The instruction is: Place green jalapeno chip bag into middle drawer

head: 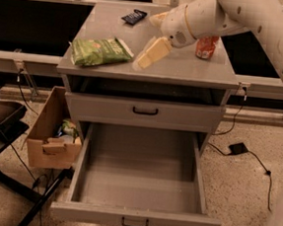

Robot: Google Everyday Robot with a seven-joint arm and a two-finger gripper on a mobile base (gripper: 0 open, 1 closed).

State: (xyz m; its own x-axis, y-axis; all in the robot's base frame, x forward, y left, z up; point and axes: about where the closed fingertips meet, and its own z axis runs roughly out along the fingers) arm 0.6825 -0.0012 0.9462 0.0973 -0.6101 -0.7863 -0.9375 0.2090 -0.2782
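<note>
The green jalapeno chip bag lies flat on the left part of the grey cabinet's top. My gripper hovers over the middle of the top, just right of the bag and apart from it. It is open and empty, with one cream finger pointing down-left toward the bag's right end. The middle drawer is pulled fully out and holds nothing. Its black handle faces the front.
The drawer above is shut. A small dark packet lies at the back of the top, and an orange can stands to the right behind my arm. A cardboard box with items sits left of the cabinet. Cables lie on the floor at right.
</note>
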